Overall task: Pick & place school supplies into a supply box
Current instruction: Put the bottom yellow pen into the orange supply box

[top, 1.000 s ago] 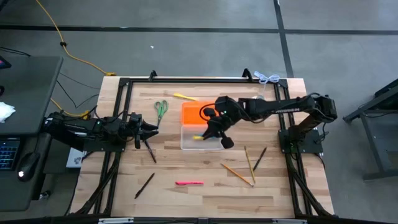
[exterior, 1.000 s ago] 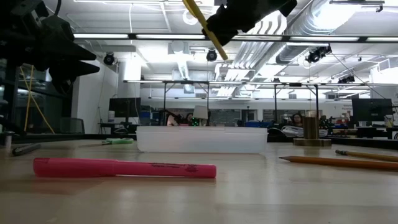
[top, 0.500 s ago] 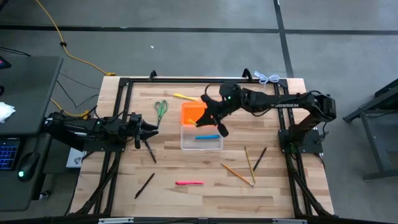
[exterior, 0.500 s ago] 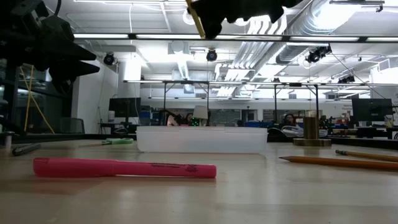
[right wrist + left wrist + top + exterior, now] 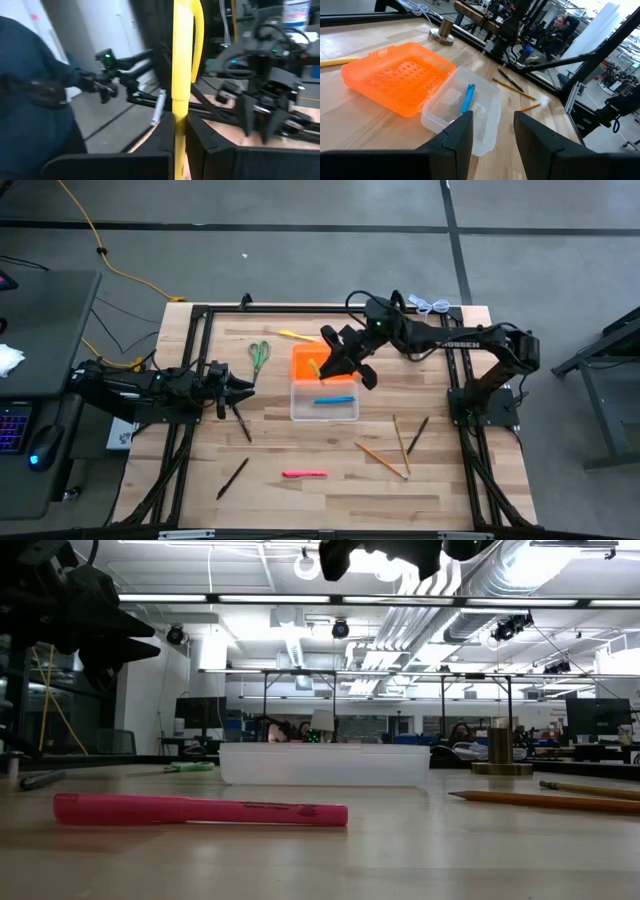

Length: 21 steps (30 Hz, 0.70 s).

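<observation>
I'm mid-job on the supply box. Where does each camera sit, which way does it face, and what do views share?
High: overhead, straight down; both arms, right gripper over the orange lid.
Low: tabletop level, facing the room; pink marker nearest.
Left wrist: past open left gripper toward the clear box.
Right wrist: along shut fingers holding a yellow pen.
Shared: blue pen in high and left wrist.

Wooden table [image 5: 330,500] with black frame; yellow cable [image 5: 95,245] on grey floor; brass bell-shaped weight [image 5: 442,31] near table edge.
</observation>
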{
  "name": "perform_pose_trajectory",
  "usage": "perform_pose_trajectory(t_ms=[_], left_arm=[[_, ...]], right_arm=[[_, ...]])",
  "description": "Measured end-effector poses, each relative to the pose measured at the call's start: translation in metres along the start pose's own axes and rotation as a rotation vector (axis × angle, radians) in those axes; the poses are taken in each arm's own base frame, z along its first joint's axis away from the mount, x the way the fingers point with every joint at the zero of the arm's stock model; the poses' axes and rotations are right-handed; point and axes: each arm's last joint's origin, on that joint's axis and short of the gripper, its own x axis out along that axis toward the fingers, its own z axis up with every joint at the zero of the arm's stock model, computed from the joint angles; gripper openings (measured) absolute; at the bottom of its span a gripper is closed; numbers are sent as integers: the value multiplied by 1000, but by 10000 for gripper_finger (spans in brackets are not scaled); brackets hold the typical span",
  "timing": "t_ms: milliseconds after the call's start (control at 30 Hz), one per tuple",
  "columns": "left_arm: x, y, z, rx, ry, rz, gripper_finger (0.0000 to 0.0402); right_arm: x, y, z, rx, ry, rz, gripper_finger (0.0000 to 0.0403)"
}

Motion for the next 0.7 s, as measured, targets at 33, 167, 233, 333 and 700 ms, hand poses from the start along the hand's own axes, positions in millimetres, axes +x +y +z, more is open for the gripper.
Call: perform_pose_trajectory(t_ms=[33, 167, 233, 333, 700], left_arm=[[0, 0, 0, 0, 0, 0, 172], [0, 0, 0, 0, 0, 0, 172], [0, 0, 0, 0, 0, 0, 172], [0, 0, 0, 0, 0, 0, 172], [0, 0, 0, 0, 0, 0, 172]], right_arm=[[0, 1, 0, 3, -1, 19, 3], [0, 3, 4, 12, -18, 98, 3], [0, 5, 7, 15, -29, 135, 4], [-1, 8, 12, 7, -46, 204, 3], [0, 17, 22, -43, -76, 328, 3]])
